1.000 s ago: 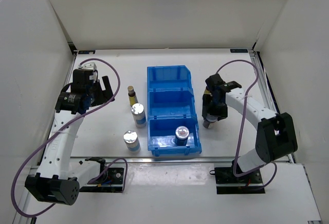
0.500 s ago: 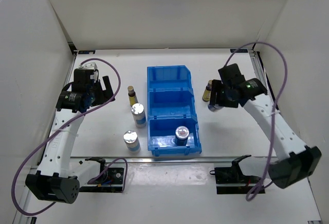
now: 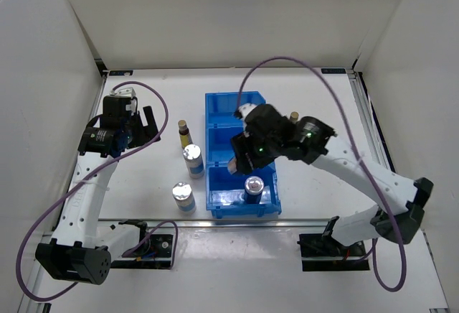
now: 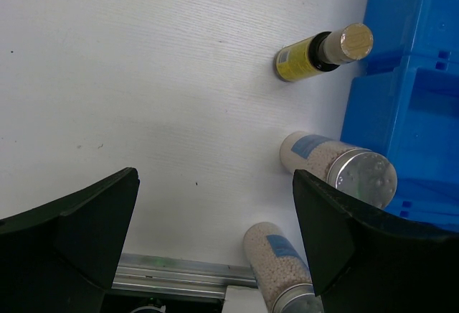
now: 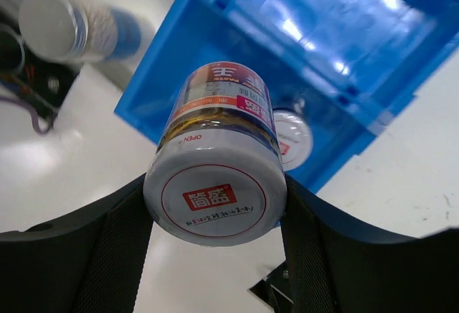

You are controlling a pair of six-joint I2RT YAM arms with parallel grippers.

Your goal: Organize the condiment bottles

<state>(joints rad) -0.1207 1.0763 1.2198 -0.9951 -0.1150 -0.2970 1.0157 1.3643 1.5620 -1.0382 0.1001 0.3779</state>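
White table [image 3: 143,184], blue bin [image 3: 219,108], brown bottle [image 3: 184,132], two clear bottles [image 3: 193,156] [image 3: 183,194]

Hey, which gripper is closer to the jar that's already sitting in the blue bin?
Right. The right gripper, holding another jar, is right beside the binned jar, over the blue bin. The left gripper sits well off to its left, outside the bin, jaws open.

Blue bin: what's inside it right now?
One jar stands in the bin's near compartment. The right gripper, holding a second jar, covers part of the middle and far compartments; what shows of them looks bare.
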